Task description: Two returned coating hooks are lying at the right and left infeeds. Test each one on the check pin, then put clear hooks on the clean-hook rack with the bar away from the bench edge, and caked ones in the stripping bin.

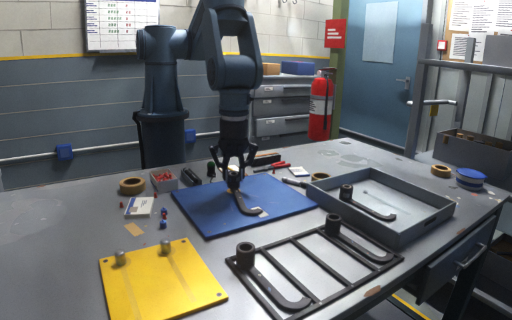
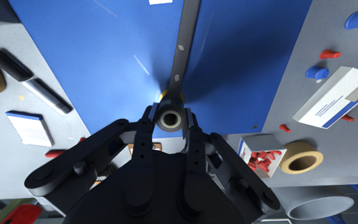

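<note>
On the blue mat [image 1: 243, 204] in the middle of the bench, a dark coating hook [image 1: 246, 204] lies with its socket [image 2: 169, 119] standing up at the mat's rear. Its bar runs toward the bench front and curls at the end. Pale flecks dot the bar [image 2: 181, 57]. My gripper [image 1: 234, 180] stands straight over the socket and is closed on the hook there. The yellow plate [image 1: 159, 275] at front left carries two short pins [image 1: 165, 246]. The rack [image 1: 314, 259] at front right holds two hooks. The grey bin [image 1: 382, 204] to the right holds one hook [image 1: 364, 204].
Behind the mat sit a tape roll [image 1: 132, 185], a box of red plugs [image 1: 163, 178], a marker, red pliers and a notepad. A card box [image 1: 139, 206] and loose caps lie left of the mat. The arm's pedestal [image 1: 161, 99] stands at the rear edge.
</note>
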